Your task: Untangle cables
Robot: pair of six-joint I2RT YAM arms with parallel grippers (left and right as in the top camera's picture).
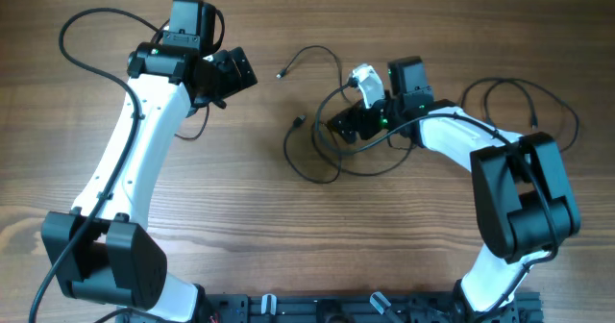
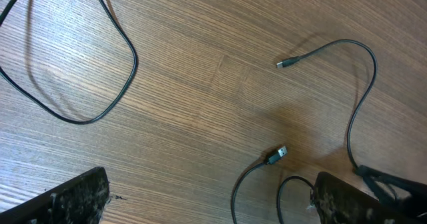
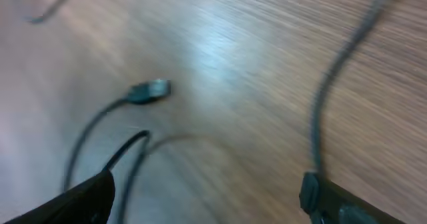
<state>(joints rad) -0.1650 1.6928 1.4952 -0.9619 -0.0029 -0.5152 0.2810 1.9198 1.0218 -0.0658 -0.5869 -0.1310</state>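
Item: cables [image 1: 288,158], thin and dark, lying at the middle of the table [image 1: 240,198] and spilling toward 3 o'clock in loose crossed loops. Two plug ends [image 1: 282,73] lie free on the 10 o'clock side, so you can count some strands as drawn out. The loops at the 3 o'clock side look unsorted, and by my judgement most of the separating is left. Right gripper [image 1: 348,123]: set low in the tangle, its arm folded back from 5 o'clock and reaching inward. Its fingers stand wide apart in the blurred wrist view. One strand runs up to a finger [image 3: 320,194], but you cannot tell whether they touch. Left gripper [image 1: 235,70]: raised at 10 o'clock, near the plugs but apart from them, jaws wide, nothing held.
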